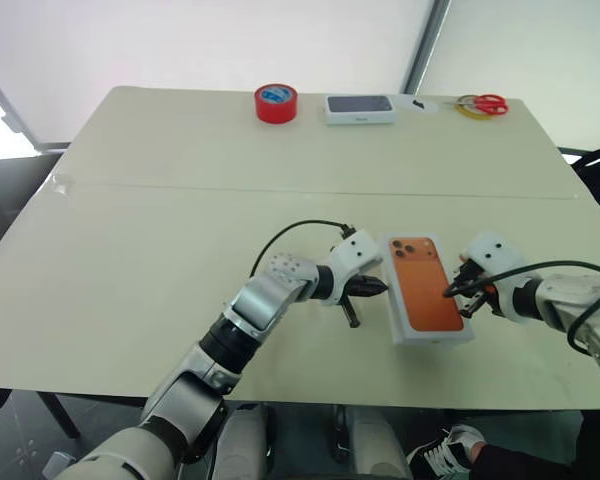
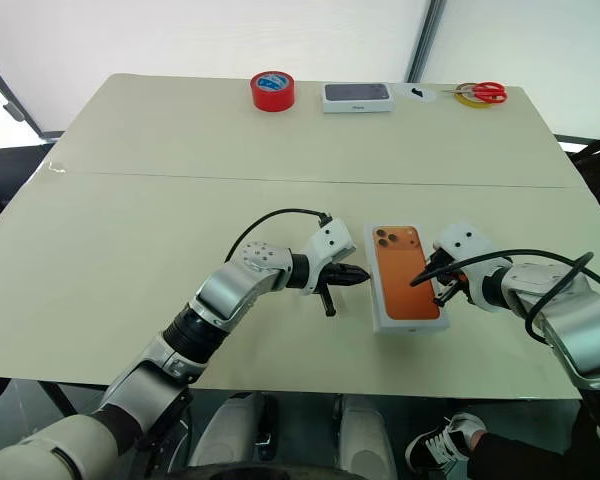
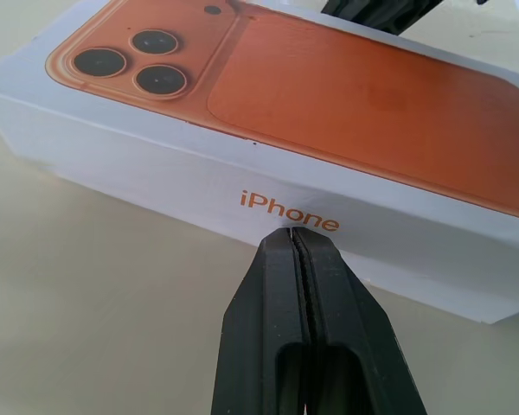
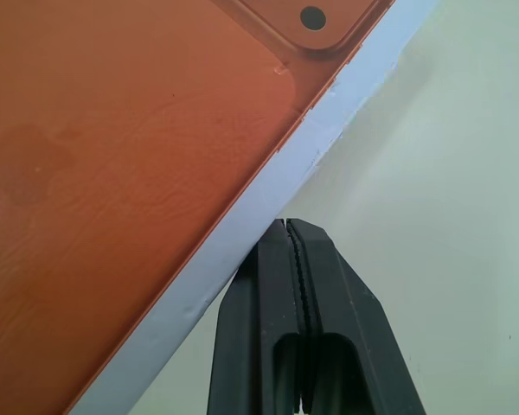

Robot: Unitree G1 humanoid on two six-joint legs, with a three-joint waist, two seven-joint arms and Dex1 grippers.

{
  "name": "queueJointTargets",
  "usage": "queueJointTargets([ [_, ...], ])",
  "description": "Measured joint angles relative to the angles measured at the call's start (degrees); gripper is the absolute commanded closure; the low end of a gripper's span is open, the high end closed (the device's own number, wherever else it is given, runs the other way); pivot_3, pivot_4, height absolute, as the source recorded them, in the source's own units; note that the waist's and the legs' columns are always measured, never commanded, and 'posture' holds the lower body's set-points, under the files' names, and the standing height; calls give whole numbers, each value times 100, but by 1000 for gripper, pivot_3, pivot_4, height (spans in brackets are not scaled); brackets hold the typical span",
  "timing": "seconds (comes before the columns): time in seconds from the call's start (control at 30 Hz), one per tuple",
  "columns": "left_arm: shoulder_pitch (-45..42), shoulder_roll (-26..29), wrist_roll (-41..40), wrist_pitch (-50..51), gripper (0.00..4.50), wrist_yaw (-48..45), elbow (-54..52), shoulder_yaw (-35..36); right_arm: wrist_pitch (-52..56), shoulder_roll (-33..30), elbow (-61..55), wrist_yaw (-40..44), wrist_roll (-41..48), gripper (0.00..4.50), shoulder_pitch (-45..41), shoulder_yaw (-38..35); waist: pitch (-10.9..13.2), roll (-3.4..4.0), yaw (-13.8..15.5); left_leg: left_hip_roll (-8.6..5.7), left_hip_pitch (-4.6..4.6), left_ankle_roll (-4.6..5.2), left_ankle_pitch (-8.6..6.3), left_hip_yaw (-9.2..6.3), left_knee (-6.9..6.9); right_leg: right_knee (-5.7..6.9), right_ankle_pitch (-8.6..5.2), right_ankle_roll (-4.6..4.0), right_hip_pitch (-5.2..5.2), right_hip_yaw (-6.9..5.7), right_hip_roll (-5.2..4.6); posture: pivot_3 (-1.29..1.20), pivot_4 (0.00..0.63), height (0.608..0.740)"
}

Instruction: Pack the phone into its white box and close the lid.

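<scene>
Two black-fingered hands, left (image 1: 372, 288) and right (image 1: 458, 293), are pressed closed and empty beside the white cardboard lid (image 1: 427, 290) with its orange phone picture, laid on the cream worktop (image 1: 180, 200).

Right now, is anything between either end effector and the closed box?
Nothing visible. The left end effector, shut, sits right at the lid's side wall by the iPhone lettering, and the right end effector, also shut, is at the opposite long edge. Only bare table surrounds the box.

Pale cream table (image 1: 180, 200); bright white wall (image 1: 230, 40) behind, perhaps a window
</scene>
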Motion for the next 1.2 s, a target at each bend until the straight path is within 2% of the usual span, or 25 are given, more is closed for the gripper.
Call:
queueJointTargets([
  [0.77,-29,-131,21,11,4500,216,278,75,62,74,-16,34,-112,4476,34,1,0,0,-1,0,0,0,0,0,1,1,1,1,0,0,0,0,150,730],
  [1.2,-27,-71,24,10,4500,46,196,3,77,66,-44,120,-161,4476,103,-9,0,0,1,-1,0,0,0,0,1,1,1,1,0,0,0,0,150,730],
])
